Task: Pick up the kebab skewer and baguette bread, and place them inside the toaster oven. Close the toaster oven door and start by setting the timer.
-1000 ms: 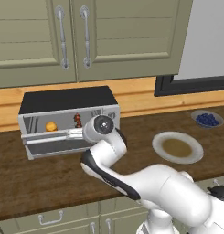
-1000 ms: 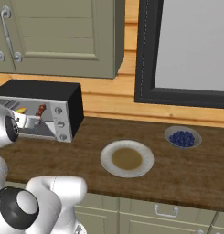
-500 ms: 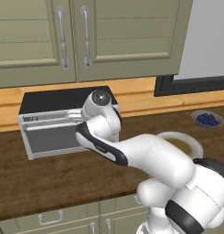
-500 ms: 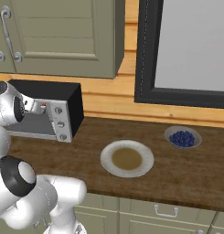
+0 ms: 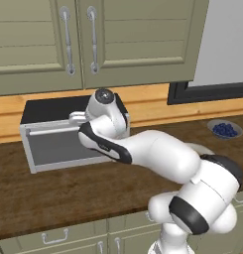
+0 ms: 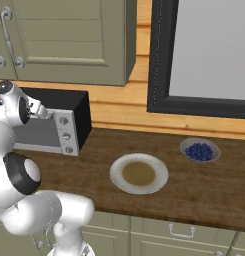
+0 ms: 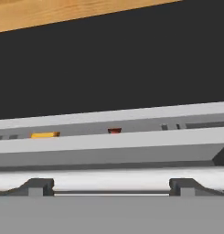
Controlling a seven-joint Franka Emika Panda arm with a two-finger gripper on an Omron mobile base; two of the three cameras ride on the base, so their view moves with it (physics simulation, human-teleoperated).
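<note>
Up at the middle left of the left base view, the toaster oven [image 5: 48,111] sits on the wooden counter [image 5: 68,193] below the pale green cabinets [image 5: 128,39]. The toaster oven door [image 5: 58,149] stands raised against the oven's front, its grey glass facing out. The silver bar handle [image 5: 48,131] runs along its top edge.

The gripper [image 5: 77,117] hovers just above that top edge, near the right end of the handle. In the right base view the gripper [image 6: 41,111] shows at the left edge, just left of the oven's [image 6: 69,102] three round knobs [image 6: 67,135].

From the hand view, the oven's black top [image 7: 109,68] fills the upper half. Below it lie the silver frame of the door [image 7: 109,146] and then the pale handle [image 7: 109,179]. The gripper [image 7: 111,186] has its jaws released. Its two fingertips [image 7: 38,185] stand far apart along the bar, at lower left and lower right, and clasp nothing.

A narrow grey strip runs between the oven's top edge and the door frame. In it the baguette bread [image 7: 45,135] shows as a small orange sliver at left. The kebab skewer [image 7: 114,130] shows as a small dark red speck near the centre. Both are inside the oven. Whether that strip is a gap or glass, I cannot tell.

At centre right of the right base view, the round cream plate [image 6: 139,173] lies on the counter. The bowl of blue berries [image 6: 200,151] sits well apart, to its upper right.
</note>
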